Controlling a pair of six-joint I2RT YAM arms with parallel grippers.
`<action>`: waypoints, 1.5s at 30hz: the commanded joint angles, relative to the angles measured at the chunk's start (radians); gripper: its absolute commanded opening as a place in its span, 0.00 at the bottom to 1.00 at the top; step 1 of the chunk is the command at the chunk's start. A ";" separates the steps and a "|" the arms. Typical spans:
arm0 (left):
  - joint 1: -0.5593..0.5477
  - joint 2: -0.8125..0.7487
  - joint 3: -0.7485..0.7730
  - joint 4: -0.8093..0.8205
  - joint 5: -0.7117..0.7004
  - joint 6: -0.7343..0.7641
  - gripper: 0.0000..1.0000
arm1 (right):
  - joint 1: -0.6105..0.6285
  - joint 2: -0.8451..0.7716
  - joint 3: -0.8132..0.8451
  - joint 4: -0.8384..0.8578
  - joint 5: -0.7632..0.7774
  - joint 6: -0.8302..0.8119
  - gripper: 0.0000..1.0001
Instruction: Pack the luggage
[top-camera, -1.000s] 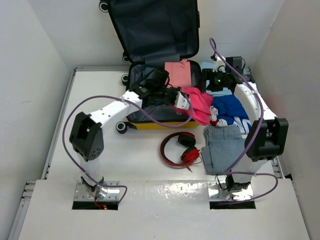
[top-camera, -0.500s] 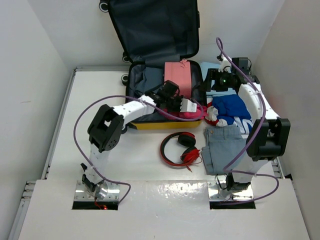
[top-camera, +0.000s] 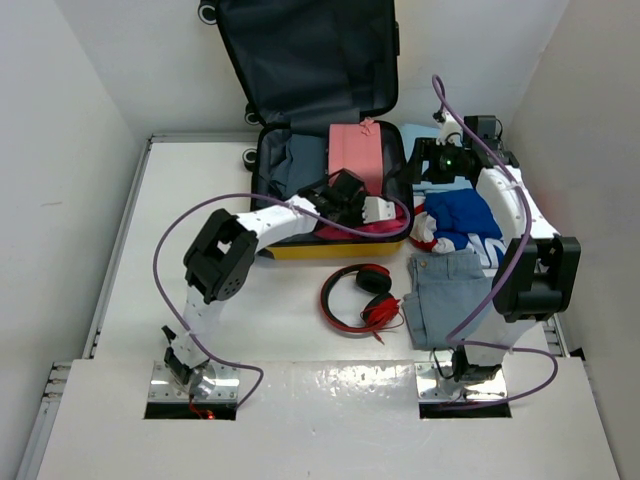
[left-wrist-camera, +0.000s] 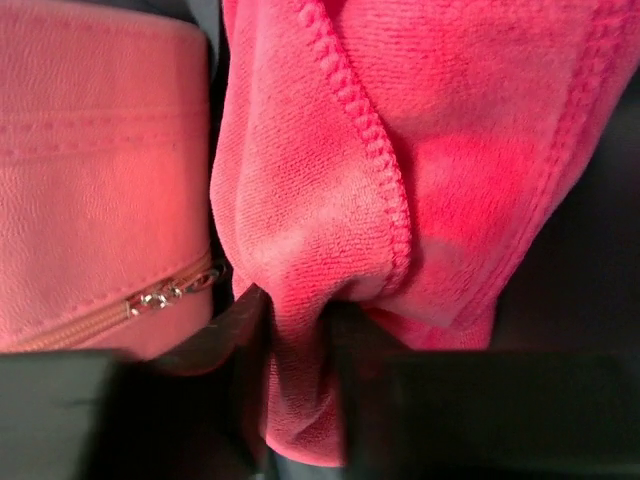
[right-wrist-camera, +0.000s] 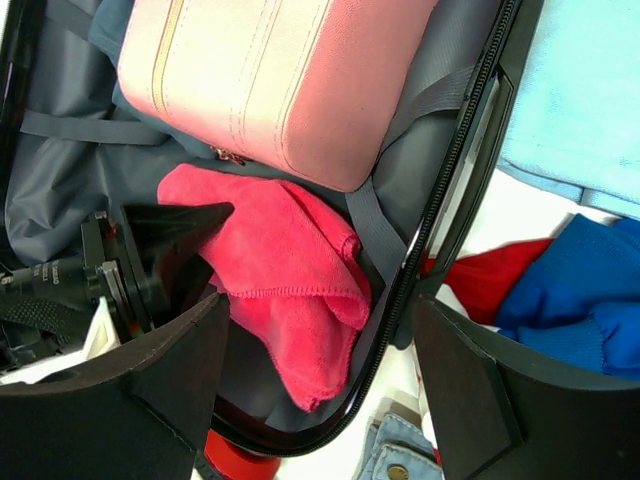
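Luggage (top-camera: 282, 160) open at table's 12 o'clock, pink case (right-wrist-camera: 270, 70) inside | left gripper (left-wrist-camera: 300, 330) pinching red cloth (left-wrist-camera: 400, 150) into its 4 o'clock corner | right gripper (right-wrist-camera: 320, 300) spread, empty, at 3 o'clock rim | unpacked: headphones (top-camera: 360, 292), jeans (top-camera: 445, 295), blue garment (top-camera: 462, 215); lid open.

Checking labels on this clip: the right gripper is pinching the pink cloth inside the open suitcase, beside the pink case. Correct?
No, the left gripper pinches the pink cloth inside the open suitcase, beside the pink case; the right gripper is open. The left wrist view shows it.
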 joint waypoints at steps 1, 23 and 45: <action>0.023 -0.057 0.011 0.020 0.014 -0.031 0.48 | 0.008 -0.016 0.017 0.002 -0.017 -0.019 0.73; -0.113 -0.753 -0.603 -0.255 0.630 0.115 0.69 | 0.042 -0.233 -0.183 -0.047 0.004 -0.067 0.73; -0.323 -0.391 -0.663 0.026 0.401 0.012 0.44 | 0.025 -0.258 -0.230 -0.060 0.018 -0.094 0.73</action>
